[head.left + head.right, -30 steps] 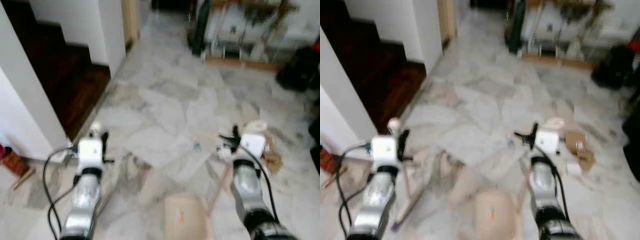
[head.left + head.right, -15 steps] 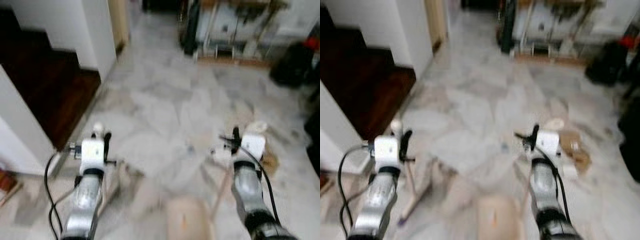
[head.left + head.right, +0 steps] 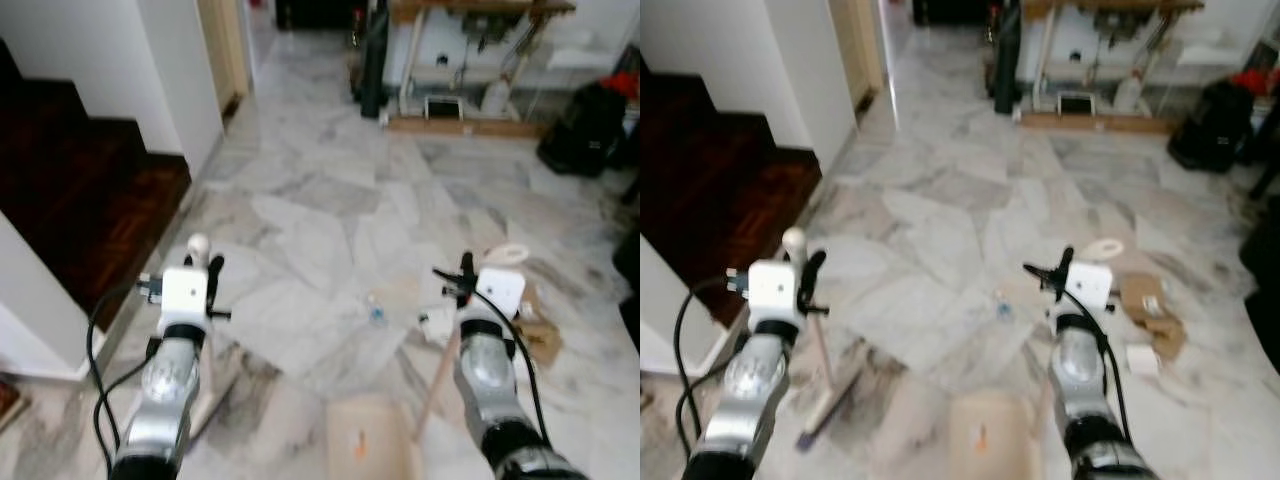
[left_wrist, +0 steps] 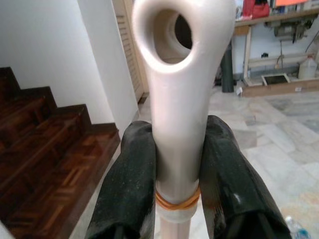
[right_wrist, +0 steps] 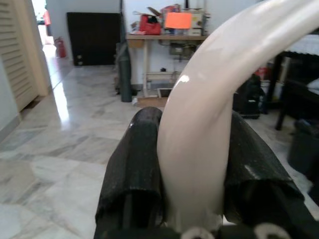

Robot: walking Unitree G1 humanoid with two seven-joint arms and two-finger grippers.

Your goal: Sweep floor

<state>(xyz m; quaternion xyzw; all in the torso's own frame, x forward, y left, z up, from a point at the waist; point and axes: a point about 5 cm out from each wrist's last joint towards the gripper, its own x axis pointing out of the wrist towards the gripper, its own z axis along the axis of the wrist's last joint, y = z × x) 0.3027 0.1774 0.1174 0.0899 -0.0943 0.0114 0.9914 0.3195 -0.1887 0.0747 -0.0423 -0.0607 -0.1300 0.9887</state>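
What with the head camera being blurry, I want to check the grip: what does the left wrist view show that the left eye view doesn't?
Left wrist view adds: the left gripper shut on the broom handle, one black finger on each side, just below its hanging hole, and a yellow rubber band around the handle lower down. Left eye view adds: the right gripper holding the dustpan handle, the dustpan near the robot, and a small piece of litter. Both: the wooden stairs and marble floor.

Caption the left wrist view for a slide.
Left gripper shut on the cream broom handle, wooden stairs and marble floor beyond.
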